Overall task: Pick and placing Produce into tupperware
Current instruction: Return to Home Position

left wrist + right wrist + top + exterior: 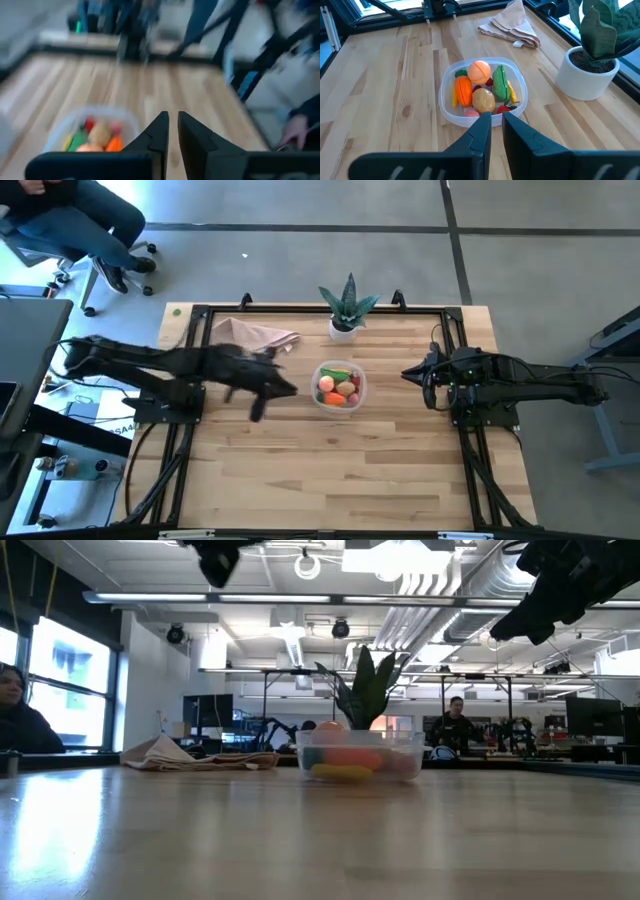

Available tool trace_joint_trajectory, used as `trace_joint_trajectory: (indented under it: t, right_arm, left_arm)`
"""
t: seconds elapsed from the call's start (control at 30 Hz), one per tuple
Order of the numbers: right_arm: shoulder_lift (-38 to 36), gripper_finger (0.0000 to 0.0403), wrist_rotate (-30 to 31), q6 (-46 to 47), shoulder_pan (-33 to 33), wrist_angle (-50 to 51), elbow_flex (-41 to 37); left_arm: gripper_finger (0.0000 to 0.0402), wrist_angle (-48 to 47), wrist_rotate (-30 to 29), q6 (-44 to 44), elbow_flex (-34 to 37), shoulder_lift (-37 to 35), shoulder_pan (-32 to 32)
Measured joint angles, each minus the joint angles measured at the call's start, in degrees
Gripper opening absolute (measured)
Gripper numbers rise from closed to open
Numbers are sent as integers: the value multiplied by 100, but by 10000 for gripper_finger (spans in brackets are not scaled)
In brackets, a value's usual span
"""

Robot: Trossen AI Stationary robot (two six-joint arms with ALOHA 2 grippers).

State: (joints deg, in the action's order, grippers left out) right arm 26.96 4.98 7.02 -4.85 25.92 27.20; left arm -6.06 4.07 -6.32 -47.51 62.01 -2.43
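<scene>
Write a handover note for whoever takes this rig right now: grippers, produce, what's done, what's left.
Left gripper: shut, empty, raised just left of the tupperware in the high view.
Right gripper: shut, empty, raised to its right, farther off.
Produce: piled inside the tupperware.
Done: packing, apparently.
Left: probably only parking the left arm.

We see grey floor (300, 205) around the wooden bench (330, 470), bright windows (72, 690) at nine o'clock, ceiling lamps (307, 564) at twelve.

The clear tupperware (481, 90) sits mid-table, holding the produce (479, 89) heaped inside.
</scene>
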Motion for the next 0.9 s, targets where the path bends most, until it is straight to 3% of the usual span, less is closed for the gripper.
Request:
trace_joint_trajectory:
  t: [0.17, 0.4, 0.67, 0.9]
  right_arm:
    - [2, 35, 4, 1, -1, -3, 0]
    - [2, 35, 2, -2, -1, 1, 0]
    - [2, 35, 2, 0, 0, -3, 0]
    - [1, 35, 2, 1, 0, -3, 0]
  left_arm:
    - [18, 958, 26, 128, 919, -1579, 29]
    - [8, 579, -549, -69, 1619, -3365, 21]
    - [7, 595, -658, -207, 2250, -4725, 19]
    - [7, 607, -763, -309, 2702, -5392, 19]
